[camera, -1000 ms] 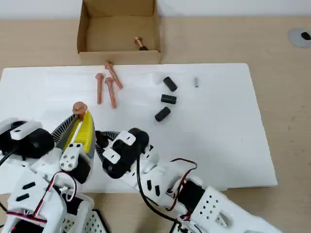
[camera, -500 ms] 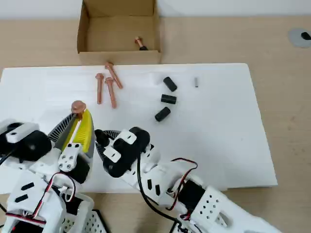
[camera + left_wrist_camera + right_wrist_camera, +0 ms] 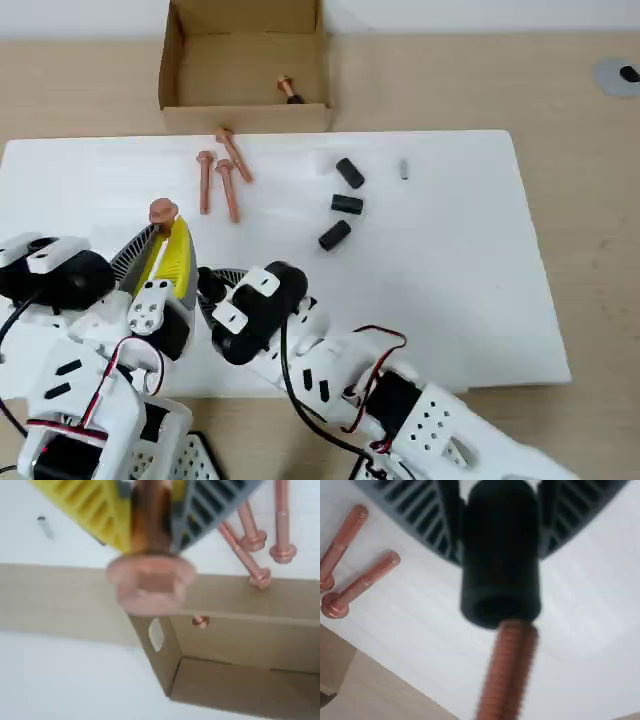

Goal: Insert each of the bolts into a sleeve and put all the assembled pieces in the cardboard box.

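**Bolt and sleeve held end to end at the lower left**

The left end effector [image 3: 162, 230], with one yellow and one grey finger, is clamped on a copper-coloured metal bolt [image 3: 163, 211] in the lower left of the high view. The bolt's flanged head points toward the brown cardboard box [image 3: 245, 118] at the top of the frame. The left wrist view shows the shank pinched between both fingers just behind the head.

Just to the right in the high view, the right end effector [image 3: 206, 284] grips a black cylindrical sleeve [image 3: 500, 565] between its dark ribbed fingers. In the right wrist view a threaded copper shank [image 3: 506, 675] meets the sleeve's open mouth. How far it goes in cannot be told.

Three loose copper bolts [image 3: 228, 188] lie close together on the white sheet [image 3: 460, 280], upper left of centre and just below the box. Three loose black sleeves [image 3: 347, 204] lie apart from one another near the upper middle of the sheet. One assembled piece [image 3: 289, 88] lies inside the box near its front wall. The sheet rests on the wooden counter [image 3: 590, 200].
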Robot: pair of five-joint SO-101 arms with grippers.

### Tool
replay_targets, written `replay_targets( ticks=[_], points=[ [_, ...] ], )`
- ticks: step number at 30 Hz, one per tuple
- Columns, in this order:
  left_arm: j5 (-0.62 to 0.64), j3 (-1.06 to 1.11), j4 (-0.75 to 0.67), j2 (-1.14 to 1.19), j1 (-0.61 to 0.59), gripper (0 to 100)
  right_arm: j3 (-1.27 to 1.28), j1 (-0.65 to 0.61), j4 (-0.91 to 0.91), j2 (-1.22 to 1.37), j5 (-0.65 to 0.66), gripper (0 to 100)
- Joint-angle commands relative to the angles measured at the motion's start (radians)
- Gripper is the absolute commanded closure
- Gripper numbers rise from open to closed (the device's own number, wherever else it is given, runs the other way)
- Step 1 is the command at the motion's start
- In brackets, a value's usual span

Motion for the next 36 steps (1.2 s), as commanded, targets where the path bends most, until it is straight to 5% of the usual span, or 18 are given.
replay_targets(
  ticks=[1, 36],
  points=[
    [0.009, 0.006, -0.032, 0.001, -0.008, 99, -0.007, 0.012, -0.031, -0.027, -0.011, 98.9],
    [0.009, -0.075, -0.029, 0.002, 0.061, 99, -0.007, 0.012, -0.031, -0.025, -0.015, 98.9]
  ],
)
